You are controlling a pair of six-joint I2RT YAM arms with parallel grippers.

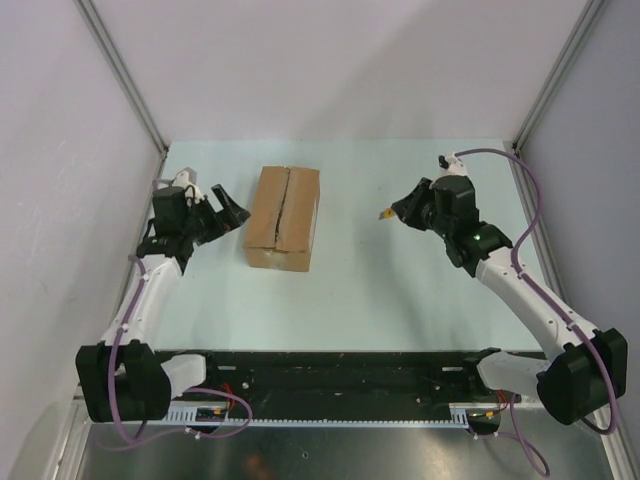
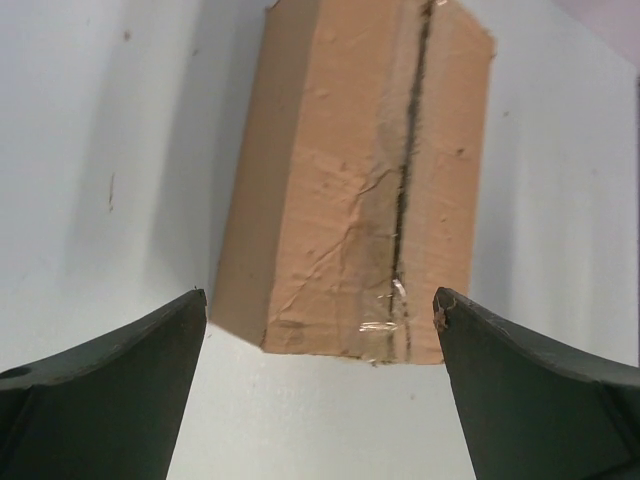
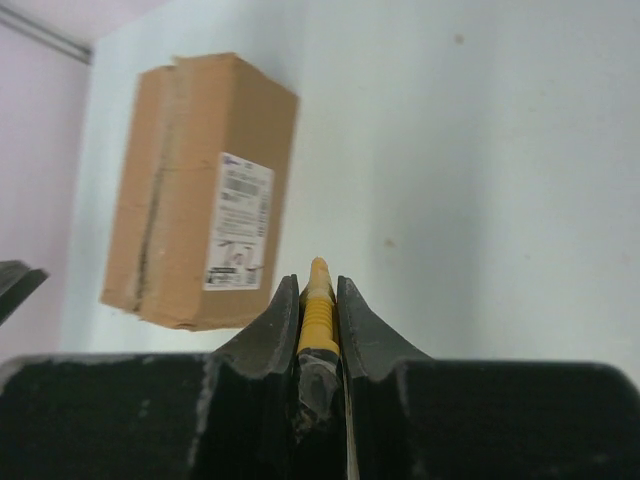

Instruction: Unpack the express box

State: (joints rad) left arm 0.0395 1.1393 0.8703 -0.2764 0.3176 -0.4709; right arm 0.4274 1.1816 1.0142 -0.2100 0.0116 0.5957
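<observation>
The express box [image 1: 284, 218] is a brown cardboard carton lying on the pale table, flaps down, with a dark seam along its top. A white label [image 3: 240, 222] shows on its side in the right wrist view. My left gripper [image 1: 232, 212] hangs just left of the box with its jaws wide open and nothing between them; in the left wrist view the box [image 2: 360, 180] lies ahead of the left gripper [image 2: 320, 300]. My right gripper [image 1: 395, 212] hovers well right of the box, shut on a yellow-black utility knife [image 3: 317, 310] that points toward the box [image 3: 190, 190].
The pale green table [image 1: 380, 290] is bounded by white walls at the left, back and right. A black rail with the arm bases [image 1: 330, 375] runs along the near edge.
</observation>
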